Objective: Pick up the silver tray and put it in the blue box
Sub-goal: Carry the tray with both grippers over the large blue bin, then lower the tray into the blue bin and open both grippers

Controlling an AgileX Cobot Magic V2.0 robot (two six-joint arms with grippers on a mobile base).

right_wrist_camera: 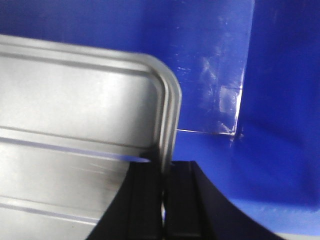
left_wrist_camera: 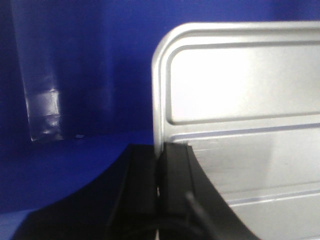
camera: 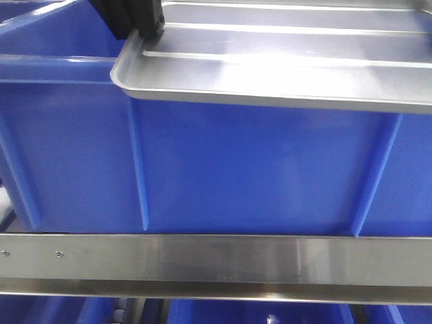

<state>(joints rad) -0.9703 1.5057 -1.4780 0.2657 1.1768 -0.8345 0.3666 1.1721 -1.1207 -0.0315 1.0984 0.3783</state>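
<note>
Front-facing view: silver tray [camera: 283,61] held over blue box [camera: 256,169], left pincer [left_wrist_camera: 160,152] and right pincer [right_wrist_camera: 163,169] clamping its rim; lowering remains

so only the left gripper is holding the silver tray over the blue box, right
Not quite: both grippers hold it. The right wrist view shows the right gripper shut on the rim of the silver tray, just as the left gripper is shut on the rim at the other end. The tray is over the blue box, as you say.
</note>
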